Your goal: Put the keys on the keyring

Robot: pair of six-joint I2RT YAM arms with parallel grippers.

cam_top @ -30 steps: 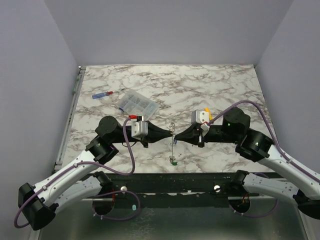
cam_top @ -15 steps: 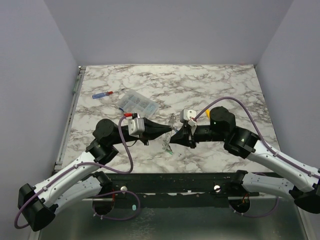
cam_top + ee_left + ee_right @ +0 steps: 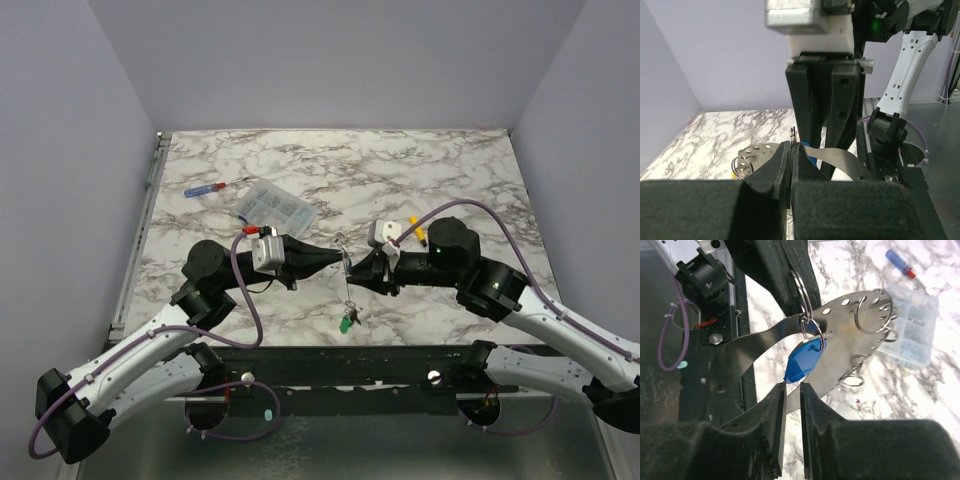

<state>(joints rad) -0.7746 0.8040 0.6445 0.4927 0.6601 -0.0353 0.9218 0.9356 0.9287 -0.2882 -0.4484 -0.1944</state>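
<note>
The keyring (image 3: 347,288) hangs in mid-air above the table's front part, and my left gripper (image 3: 342,256) is shut on its top. In the left wrist view the thin ring (image 3: 791,134) sits pinched between my shut left gripper (image 3: 791,146). In the right wrist view the silver ring (image 3: 801,287) carries a blue key (image 3: 802,362) and a flat perforated metal strip (image 3: 840,335) with small rings. A green key (image 3: 346,324) dangles at the bottom. My right gripper (image 3: 792,386) is just under the blue key, slightly open with nothing between its fingers; its place in the top view (image 3: 366,266) is right of the ring.
A clear compartment box (image 3: 277,206) lies at the back left, and the right wrist view also shows this box (image 3: 912,325). A red-and-blue screwdriver (image 3: 212,187) lies beyond it. The table's front edge (image 3: 340,347) is just below the hanging keys.
My right gripper has parted its fingers and come off the keys. The ring, tilted half a second ago, now hangs straight down from my left gripper.
</note>
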